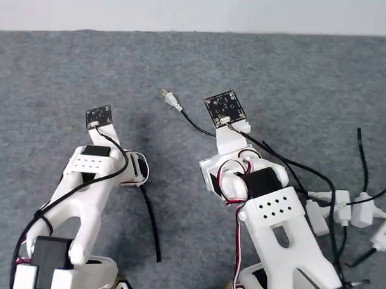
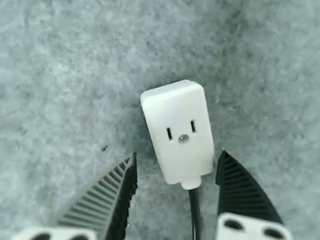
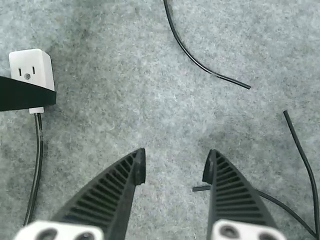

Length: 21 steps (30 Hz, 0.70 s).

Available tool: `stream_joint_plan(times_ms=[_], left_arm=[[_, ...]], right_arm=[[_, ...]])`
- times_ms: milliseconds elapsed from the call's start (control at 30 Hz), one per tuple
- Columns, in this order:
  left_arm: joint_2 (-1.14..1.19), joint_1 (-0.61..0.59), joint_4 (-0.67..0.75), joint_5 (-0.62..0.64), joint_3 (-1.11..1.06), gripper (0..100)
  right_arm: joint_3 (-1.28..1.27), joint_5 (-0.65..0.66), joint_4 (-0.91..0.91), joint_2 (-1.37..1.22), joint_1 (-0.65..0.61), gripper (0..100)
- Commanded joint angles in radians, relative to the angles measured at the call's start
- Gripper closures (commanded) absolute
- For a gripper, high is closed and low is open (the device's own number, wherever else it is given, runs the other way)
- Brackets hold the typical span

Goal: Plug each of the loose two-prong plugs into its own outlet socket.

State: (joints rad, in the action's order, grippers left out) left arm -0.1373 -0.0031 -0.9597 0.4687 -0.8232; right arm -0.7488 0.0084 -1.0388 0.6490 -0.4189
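here, outlet socket (image 2: pixel 176 132) between parted fingers (image 2: pixel 117 195) of the left gripper (image 2: pixel 178 157)

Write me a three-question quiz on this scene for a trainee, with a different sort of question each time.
1. True or false: the left gripper is shut on the white outlet socket.
2. What lies between the fingers of the right gripper? A) a plug B) bare grey carpet C) a socket
3. Fill in: in the high view, the two-prong plug lying ahead of the arms trails a ____-coloured cord.

Key: 1 false, its fingers stand open on either side of the socket; 2 B; 3 black.
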Motion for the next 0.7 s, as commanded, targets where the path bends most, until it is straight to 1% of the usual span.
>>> stream_joint_plan(times_ms=[0, 267, 500, 667], left_arm=[[-0.046, 0.002, 0.017, -0.009, 0.016, 75], [-0.034, 0.006, 0.017, -0.002, 0.122, 75], [-0.034, 0.009, 0.023, -0.002, 0.142, 75], [-0.034, 0.066, 0.049, -0.002, 0.145, 75]], right_arm=[[0.011, 0.012, -0.008, 0.031, -0.007, 81.6], [0.011, 0.012, -0.008, 0.031, -0.007, 81.6], [0.011, 0.012, -0.008, 0.031, -0.007, 81.6], [0.011, 0.012, -0.008, 0.031, -0.007, 81.6]])
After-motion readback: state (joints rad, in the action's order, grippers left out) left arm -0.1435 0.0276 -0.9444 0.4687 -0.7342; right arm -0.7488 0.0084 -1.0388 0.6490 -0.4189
